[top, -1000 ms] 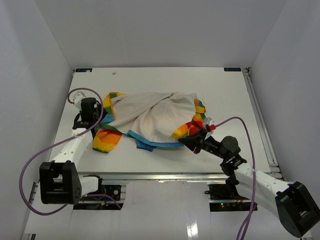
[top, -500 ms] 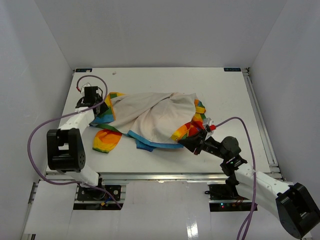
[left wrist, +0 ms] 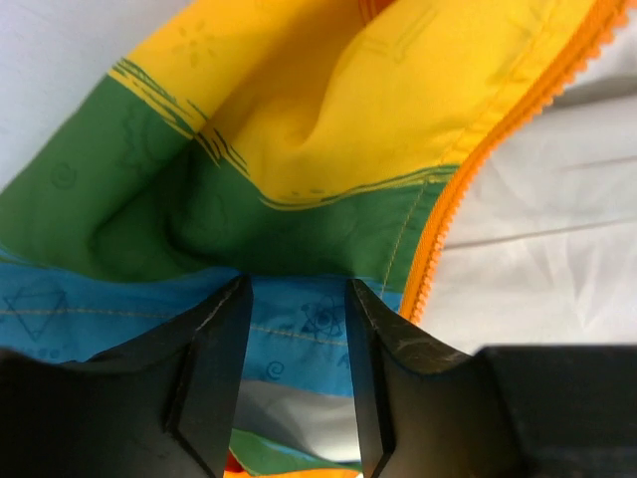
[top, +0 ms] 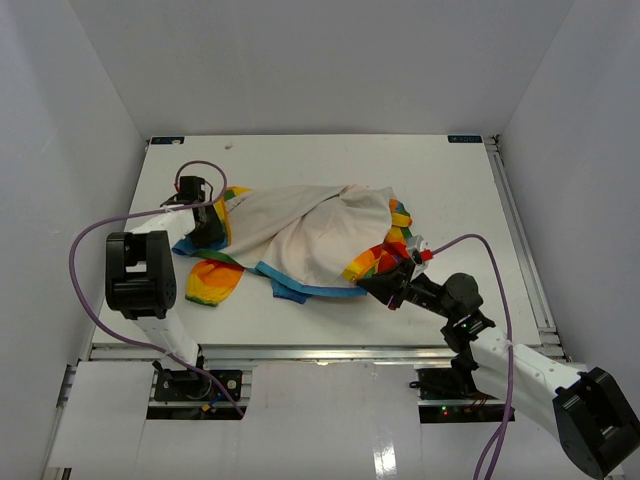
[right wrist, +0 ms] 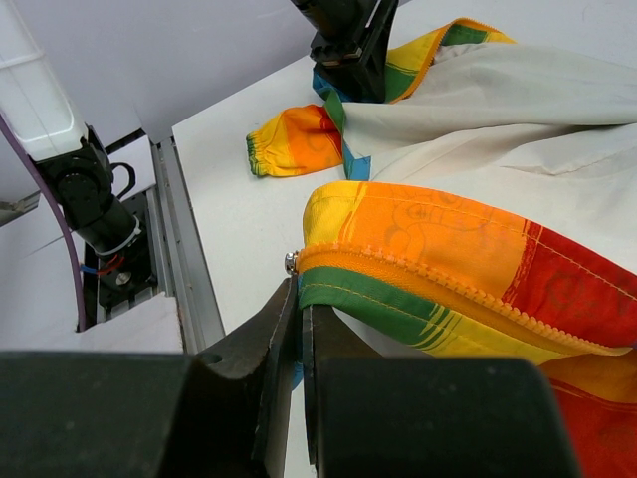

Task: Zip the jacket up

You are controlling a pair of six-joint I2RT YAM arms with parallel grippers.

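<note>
Gripper, right (right wrist: 300,304): fingers pressed together on a lower front corner of the jacket (top: 310,235). They pinch the hem just under a small metal stud (right wrist: 291,262), where one row of orange zipper teeth (right wrist: 448,289) ends. That corner looks raised a little off the table (top: 330,160).

Gripper, left (left wrist: 297,299): fingers spread with a gap between them, over the blue band at the opposite front edge. The other zipper row (left wrist: 438,249) runs just beside its right finger. Nothing is clamped there, as far as the wrist view shows.

Jacket lies mid-table, open and rumpled, cream lining up, with rainbow blocks showing only at the edges. One sleeve cuff (top: 212,280) sticks out at the near left. The two zipper halves are well apart, one at each gripper.

Judgement: the step in hand is securing both front edges; zipping has not begun. The next move calls for the left gripper to close on its zipper edge near the hem. Both edges must then come together so the zipper ends can engage. Slider not located in any view.
</note>
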